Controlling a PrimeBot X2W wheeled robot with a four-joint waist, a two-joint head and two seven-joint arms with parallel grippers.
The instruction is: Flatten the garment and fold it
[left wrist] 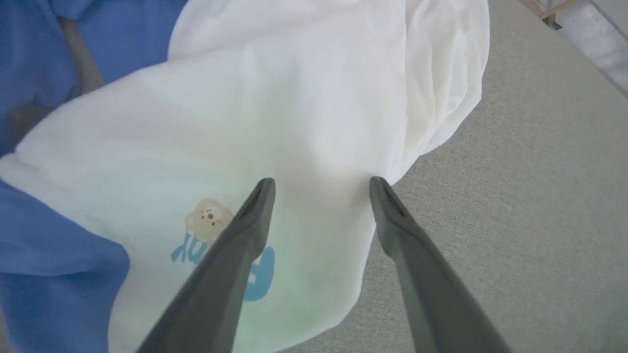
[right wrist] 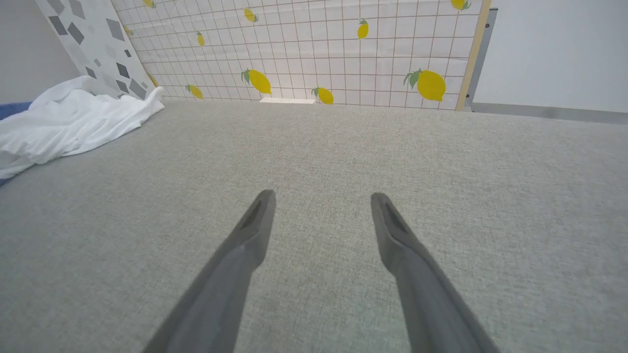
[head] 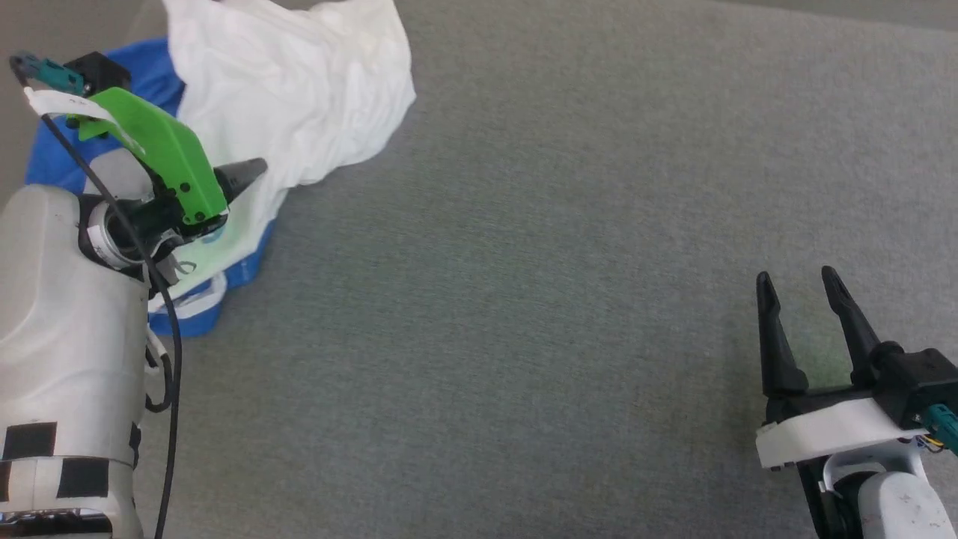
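Note:
The garment (head: 299, 97) lies crumpled at the far left of the grey surface, white body heaped up, blue sleeves underneath and behind. My left gripper (head: 247, 176) hovers over its near edge, open, nothing between the fingers. In the left wrist view the garment (left wrist: 304, 113) shows blue lettering and a small bear print by my left gripper (left wrist: 321, 184), whose fingers are spread above the cloth. My right gripper (head: 799, 288) stands open at the lower right, far from the garment, over bare surface. The right wrist view shows my right gripper (right wrist: 322, 196) open and the garment (right wrist: 73, 122) far to the left.
The grey fabric surface (head: 561, 299) stretches wide between the two arms. At its far end stands a wall panel with a grid and lemon prints (right wrist: 319, 49), next to a grey-patterned panel (right wrist: 93, 39). A black cable (head: 168, 337) runs along my left forearm.

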